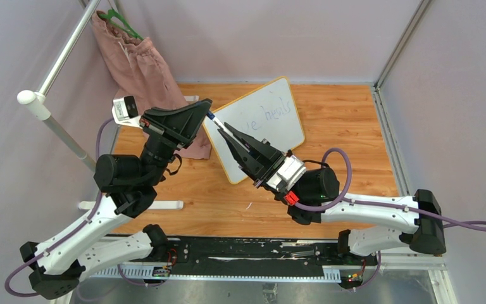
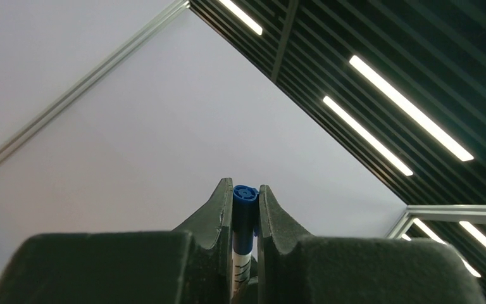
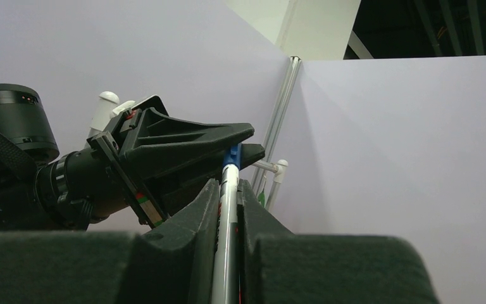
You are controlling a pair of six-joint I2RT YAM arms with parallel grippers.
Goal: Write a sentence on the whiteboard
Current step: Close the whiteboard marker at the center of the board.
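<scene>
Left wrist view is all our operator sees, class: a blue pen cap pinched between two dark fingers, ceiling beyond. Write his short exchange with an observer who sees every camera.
Operator: Does anything else hold this pen?
Observer: Yes, the right pincer grips the pen by its white barrel, facing the left pincer.
Operator: Where is the whiteboard?
Observer: The whiteboard lies askew on the wooden table; seen from above, the right pincer overlaps it.
Operator: Anything written?
Observer: Faint blue words; "heals" is legible.

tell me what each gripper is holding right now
left gripper: shut on the marker's blue cap.
right gripper: shut on the marker's barrel.
</scene>
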